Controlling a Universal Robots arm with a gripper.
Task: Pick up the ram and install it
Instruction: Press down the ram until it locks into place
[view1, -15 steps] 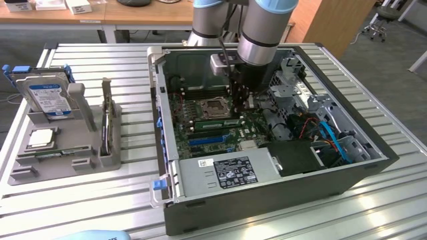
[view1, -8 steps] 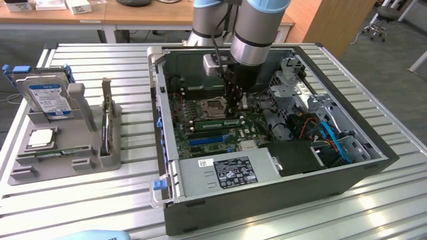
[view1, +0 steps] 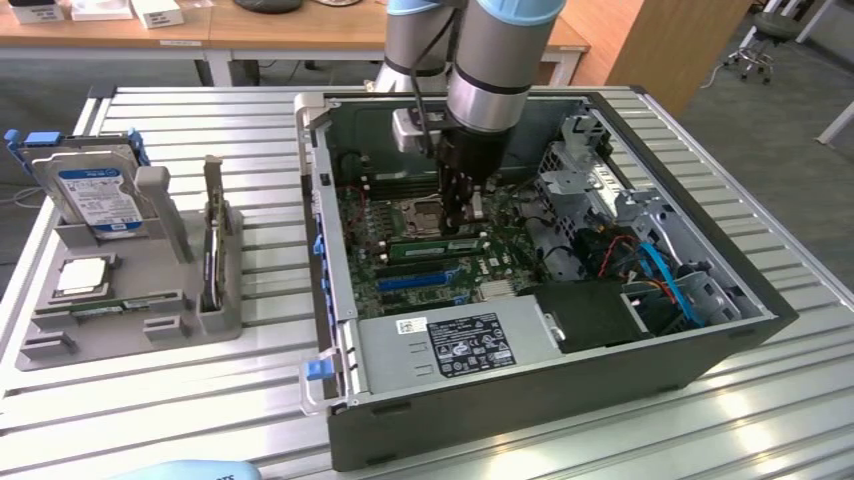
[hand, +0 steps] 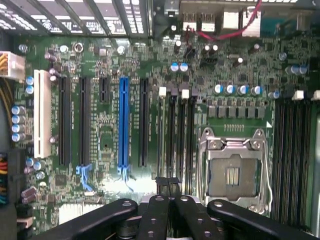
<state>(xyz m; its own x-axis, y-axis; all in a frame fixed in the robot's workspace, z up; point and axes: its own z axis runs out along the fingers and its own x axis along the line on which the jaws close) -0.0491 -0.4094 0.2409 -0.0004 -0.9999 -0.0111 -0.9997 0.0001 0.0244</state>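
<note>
We find the black two-fingered gripper (view1: 467, 222) closed on nothing visible inside the open grey metal computer case (view1: 534, 385), the long green ram stick (view1: 434, 245) slotted at its six o'clock, a seating step, we judge, demanding straight, even pressure.

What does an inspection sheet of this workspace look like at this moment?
Surface: slatted metal table carrying an open black computer case.
Job's things: long green ram stick on edge in a motherboard slot, directly under the hand.
Clutter: grey parts tray holding a blue-labelled metal hard drive and a square silver processor chip.
Grippers: black hand shut, low over the motherboard; grip on the ram unclear.
Cables: blue cables and a red cable inside the case.
Surroundings: wooden desks, office chair.
</note>
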